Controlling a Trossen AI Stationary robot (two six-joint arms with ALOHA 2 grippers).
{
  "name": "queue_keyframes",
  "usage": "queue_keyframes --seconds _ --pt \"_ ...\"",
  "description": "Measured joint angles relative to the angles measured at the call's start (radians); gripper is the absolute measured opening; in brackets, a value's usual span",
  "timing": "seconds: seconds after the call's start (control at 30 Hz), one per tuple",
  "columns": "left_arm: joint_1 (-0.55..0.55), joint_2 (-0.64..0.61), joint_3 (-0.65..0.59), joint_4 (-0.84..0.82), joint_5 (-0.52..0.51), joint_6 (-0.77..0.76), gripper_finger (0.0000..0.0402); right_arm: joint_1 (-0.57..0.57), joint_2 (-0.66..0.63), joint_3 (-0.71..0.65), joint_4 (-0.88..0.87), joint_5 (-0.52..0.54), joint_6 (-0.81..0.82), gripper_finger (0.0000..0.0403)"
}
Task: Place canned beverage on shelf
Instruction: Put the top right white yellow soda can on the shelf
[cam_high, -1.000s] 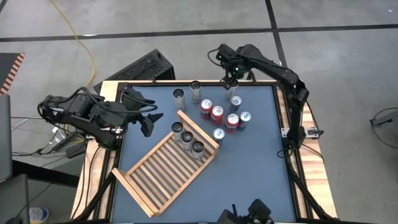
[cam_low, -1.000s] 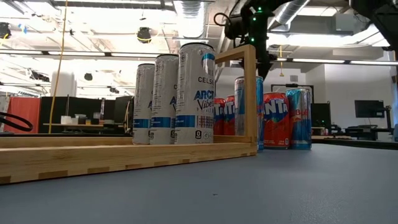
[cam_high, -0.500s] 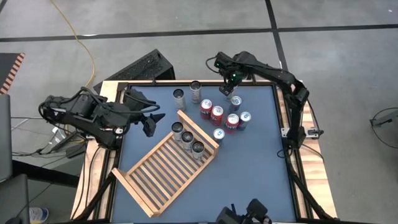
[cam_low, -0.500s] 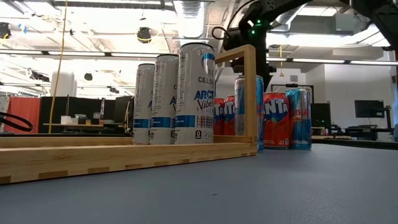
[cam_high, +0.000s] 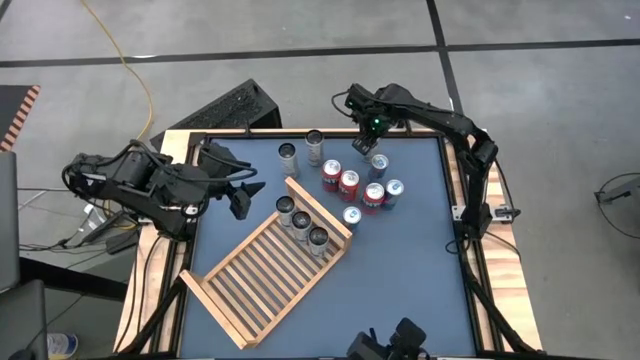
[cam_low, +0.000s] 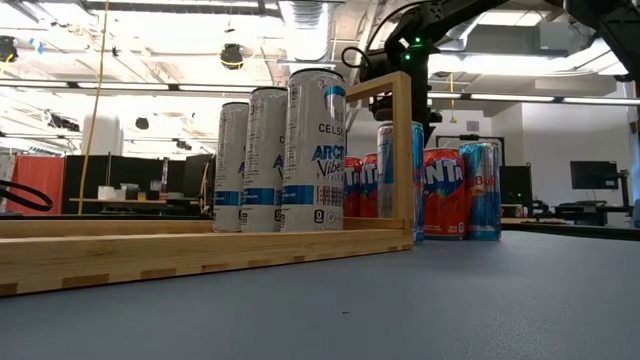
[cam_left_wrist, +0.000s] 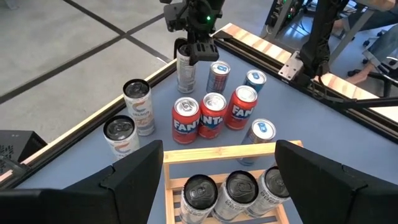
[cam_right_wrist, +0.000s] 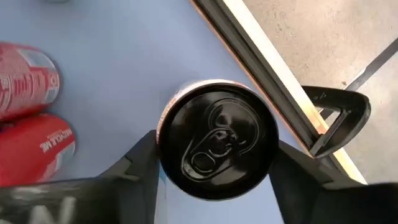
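Note:
A tall can with a black top (cam_right_wrist: 214, 146) stands upright near the table's far edge, behind a cluster of red and blue cans (cam_high: 362, 187). My right gripper (cam_right_wrist: 214, 163) is right above it, shut on its top; in the high view that gripper (cam_high: 368, 143) hides the can. The light wooden slatted shelf (cam_high: 262, 280) lies flat and askew on the blue table, with three tall cans (cam_high: 302, 222) standing at its far end. My left gripper (cam_high: 240, 195) waits open above the table's left side. My right gripper pinches the can's top rim (cam_right_wrist: 163, 144) between its two fingers, one on each opposite side. The fingers come from above, pointing steeply down (cam_left_wrist: 193, 51). The can stands upright with its bottom on the table.
Two more tall cans (cam_high: 301, 150) stand left of the held one. The table's raised wooden far edge (cam_right_wrist: 273, 81) runs close beside the held can. Open blue table lies to the right of and in front of the shelf (cam_high: 400, 280).
My right gripper has gone down onto the can at the far edge. The cans and the shelf have kept their places.

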Motion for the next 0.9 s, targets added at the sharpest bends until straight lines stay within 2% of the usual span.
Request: queue_keyframes --seconds 0.13,0.33,0.7,0.9 --pt "0.0 0.0 0.0 -0.001 0.0 0.0 0.0297 0.009 -0.001 0.001 -0.004 0.005 -0.077 0.0164" --pt "0.0 0.0 0.0 -0.005 0.007 0.009 0.0297 0.032 -0.001 0.002 -0.019 0.018 -0.26 0.0164" --pt "0.0 0.0 0.0 -0.005 0.011 0.032 0.0297 0.076 -0.068 -0.002 -0.004 -0.007 -0.72 0.0164" --pt "0.0 0.0 0.0 -0.005 0.011 0.044 0.0297 0.073 -0.124 -0.002 0.05 0.013 -0.792 0.0158"
